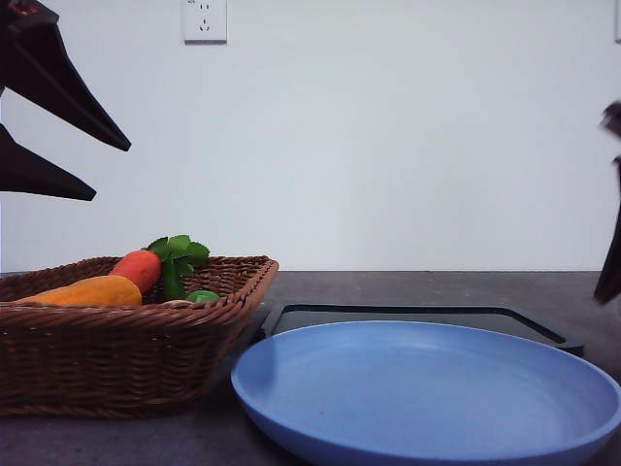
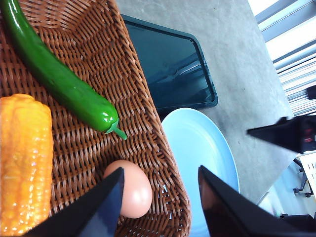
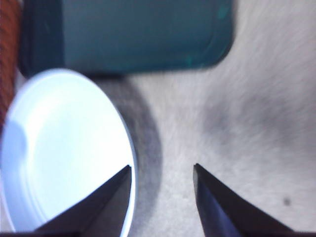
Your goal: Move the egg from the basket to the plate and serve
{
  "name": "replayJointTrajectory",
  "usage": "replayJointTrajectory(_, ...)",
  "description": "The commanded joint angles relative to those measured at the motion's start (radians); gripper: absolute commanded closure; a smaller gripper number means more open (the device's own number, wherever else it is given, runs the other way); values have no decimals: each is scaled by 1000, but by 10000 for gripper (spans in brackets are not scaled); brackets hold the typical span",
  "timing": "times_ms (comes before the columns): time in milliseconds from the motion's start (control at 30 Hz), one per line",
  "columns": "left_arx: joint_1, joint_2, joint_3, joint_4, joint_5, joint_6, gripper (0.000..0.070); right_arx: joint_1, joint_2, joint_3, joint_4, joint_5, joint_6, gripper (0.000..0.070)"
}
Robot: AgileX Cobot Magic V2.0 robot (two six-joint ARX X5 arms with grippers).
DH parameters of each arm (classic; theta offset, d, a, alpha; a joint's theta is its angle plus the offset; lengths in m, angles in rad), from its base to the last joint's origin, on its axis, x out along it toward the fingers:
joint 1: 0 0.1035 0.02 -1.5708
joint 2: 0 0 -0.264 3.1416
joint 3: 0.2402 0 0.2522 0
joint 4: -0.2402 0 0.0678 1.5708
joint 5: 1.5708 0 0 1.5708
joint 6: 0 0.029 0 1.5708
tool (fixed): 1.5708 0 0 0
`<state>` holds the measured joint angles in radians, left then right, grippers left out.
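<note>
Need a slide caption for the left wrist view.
Open left gripper above egg in basket, beside green pepper and corn.

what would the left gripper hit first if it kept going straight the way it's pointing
Probably the basket: the open left gripper straddles its rim, with the egg just inside by one finger and the plate just outside. Depth is unclear, so the egg might be met first.

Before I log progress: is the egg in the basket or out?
In. The egg lies on the basket weave near its rim; the plate is bare.
</note>
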<state>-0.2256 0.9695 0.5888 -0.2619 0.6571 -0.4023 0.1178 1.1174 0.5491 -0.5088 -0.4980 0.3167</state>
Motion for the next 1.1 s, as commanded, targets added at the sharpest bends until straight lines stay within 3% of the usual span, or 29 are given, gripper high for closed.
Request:
replayJointTrajectory(0,-4,9,13,7,5,17,392,29,44,12,18,-7,-18,443)
replayJointTrajectory(300,-4,9,13,8,5,17,392,149,167,12,114,-11,-4,480)
replayJointTrajectory(500,-4,9,13,8,5,17,392,180,201,12,132,-23,6,498)
replayJointTrajectory(567,-4,9,13,8,4,17,392,184,216,12,141,-34,6,531)
replayJointTrajectory(733,-4,9,13,7,4,17,392,187,228,12,146,-25,10,691)
replayJointTrajectory(933,-7,9,13,-11,5,16,387,179,193,14,137,-25,17,700)
replayJointTrajectory(1067,-25,11,13,-33,4,-19,292,155,107,15,103,-24,17,700)
